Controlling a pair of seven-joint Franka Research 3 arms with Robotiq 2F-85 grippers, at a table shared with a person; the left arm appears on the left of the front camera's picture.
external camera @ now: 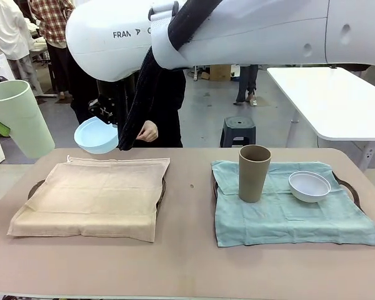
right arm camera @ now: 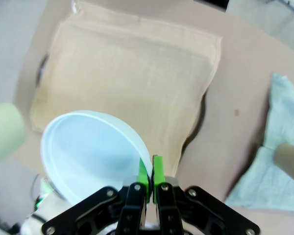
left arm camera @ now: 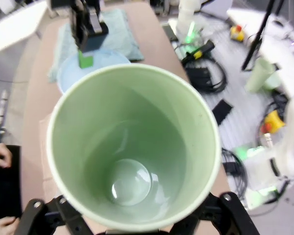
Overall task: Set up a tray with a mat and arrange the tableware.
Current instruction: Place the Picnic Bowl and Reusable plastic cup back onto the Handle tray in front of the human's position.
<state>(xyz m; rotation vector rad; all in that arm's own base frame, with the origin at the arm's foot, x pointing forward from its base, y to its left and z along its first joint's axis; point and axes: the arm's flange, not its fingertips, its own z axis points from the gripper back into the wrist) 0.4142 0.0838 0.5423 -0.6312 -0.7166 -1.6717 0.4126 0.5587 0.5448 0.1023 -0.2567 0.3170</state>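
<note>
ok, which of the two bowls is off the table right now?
The light blue bowl: the right end effector pinches its rim and holds it in the air above the tan mat. The white bowl sits on the green mat beside the brown tumbler.

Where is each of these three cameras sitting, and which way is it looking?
Front: between the arms, looking across the table at the person; right arm overhead.
Left wrist: on the left arm, looking into the held pale green tumbler; left gripper below.
Right wrist: on the right arm, looking down at the tan mat; right gripper pinching the light blue bowl.
All share that bowl.
</note>
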